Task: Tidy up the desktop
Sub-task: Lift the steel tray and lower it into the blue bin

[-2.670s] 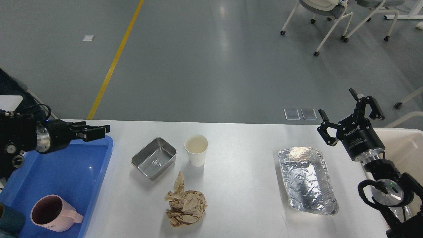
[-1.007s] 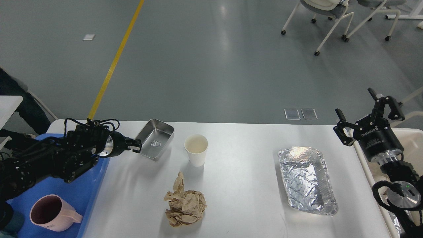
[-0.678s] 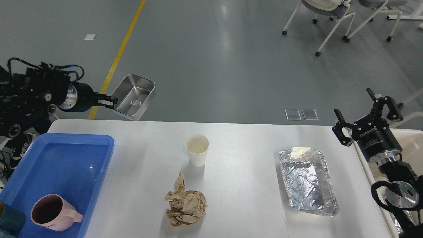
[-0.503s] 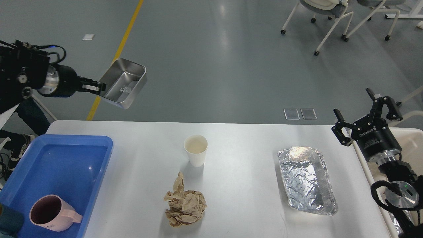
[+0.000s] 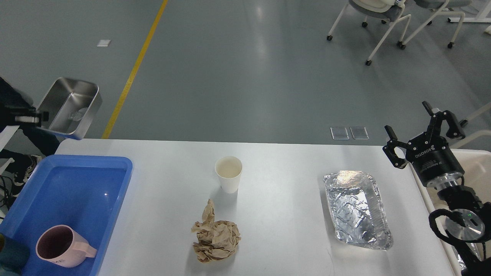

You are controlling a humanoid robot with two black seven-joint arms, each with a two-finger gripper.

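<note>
The white desktop (image 5: 284, 214) carries a white paper cup (image 5: 228, 173), a crumpled brown paper wad (image 5: 216, 237) and a foil tray (image 5: 356, 209). My left gripper (image 5: 36, 117) at the far left edge is shut on the rim of a steel tin (image 5: 69, 108), held in the air above the far end of the blue tray (image 5: 76, 191). My right gripper (image 5: 422, 130) is open and empty, above the desktop's right edge, just beyond the foil tray.
A pink mug (image 5: 63, 246) lies in the blue tray's near end, with a dark teal thing (image 5: 11, 256) beside it. A cream bin (image 5: 477, 168) stands at the right. Wheeled chairs (image 5: 387, 23) stand on the grey floor beyond.
My left gripper took the steel tin by its rim off the desktop, lifted it, and carried it left to above the blue tray's far end. My right gripper stayed nearly still.
</note>
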